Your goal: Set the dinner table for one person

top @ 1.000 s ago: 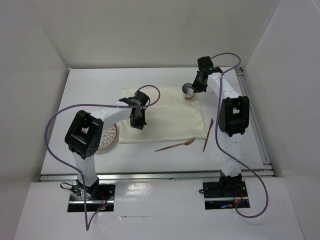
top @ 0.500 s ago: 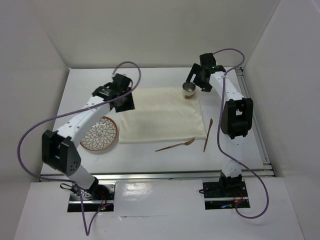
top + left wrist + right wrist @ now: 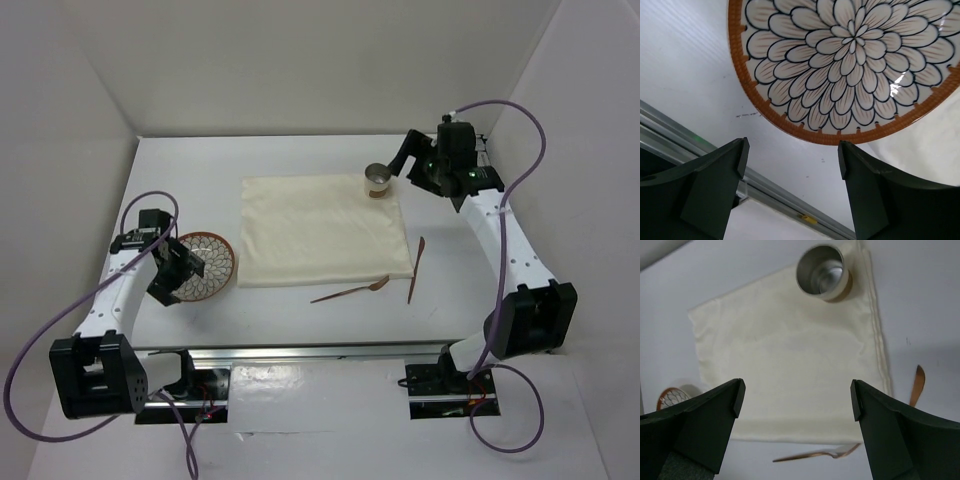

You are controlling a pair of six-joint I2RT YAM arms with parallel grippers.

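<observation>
On the white dinner table (image 3: 300,160) lies a cream placemat (image 3: 325,230) (image 3: 790,350), spread flat. A metal cup (image 3: 378,181) (image 3: 822,271) stands upright on its far right corner. A flower-patterned plate (image 3: 207,265) (image 3: 850,65) rests on the bare table left of the mat. A copper fork (image 3: 350,292) (image 3: 820,454) and knife (image 3: 415,268) (image 3: 917,385) lie off the mat's near right corner. My left gripper (image 3: 180,270) (image 3: 792,150) hangs open over the plate's near-left rim, holding nothing. High and to the right of the cup, my right gripper (image 3: 405,163) (image 3: 797,392) is open and empty.
A metal rail (image 3: 320,350) (image 3: 700,150) runs along the table's near edge, just on the near side of the left gripper. White walls enclose the table at the back and on both sides. The right arm's purple cable (image 3: 520,120) arches above the far right corner.
The left arm swung from the placemat's left edge back to the plate and its jaws opened. The right gripper opened, let go of the cup and drew back up to the right.
</observation>
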